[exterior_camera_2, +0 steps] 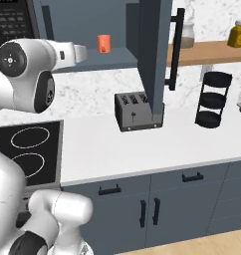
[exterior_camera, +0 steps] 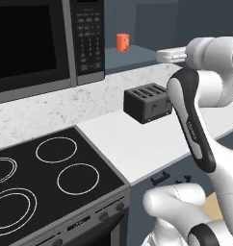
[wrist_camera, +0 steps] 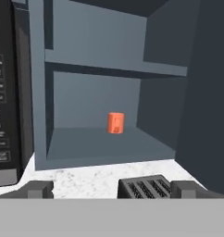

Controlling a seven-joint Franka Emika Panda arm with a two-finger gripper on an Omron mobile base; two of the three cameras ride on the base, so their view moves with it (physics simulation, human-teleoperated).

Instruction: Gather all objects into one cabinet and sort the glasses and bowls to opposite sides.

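Observation:
One orange glass point(wrist_camera: 115, 123) stands upright on the lower shelf of the open slate-blue cabinet point(wrist_camera: 86, 143), toward the back middle. The same glass point(exterior_camera: 122, 42) point(exterior_camera_2: 103, 43) shows past the arm in both base views. The cabinet door point(exterior_camera_2: 155, 60) is swung wide open, its black bar handle point(exterior_camera_2: 175, 50) facing right. My gripper point(wrist_camera: 114, 190) is open and empty, held in front of the cabinet opening and well short of the glass, above the counter. An upper shelf point(wrist_camera: 114, 69) of the cabinet is bare. The bowls are out of view.
A dark toaster point(exterior_camera_2: 135, 110) point(exterior_camera: 147, 102) sits on the white counter point(exterior_camera_2: 142, 144) below the cabinet, just under my hand. A microwave point(exterior_camera: 41, 43) hangs left of the cabinet over the stove point(exterior_camera: 46, 178). A black tiered rack point(exterior_camera_2: 212, 99) and a wooden shelf point(exterior_camera_2: 207, 54) with jars lie right.

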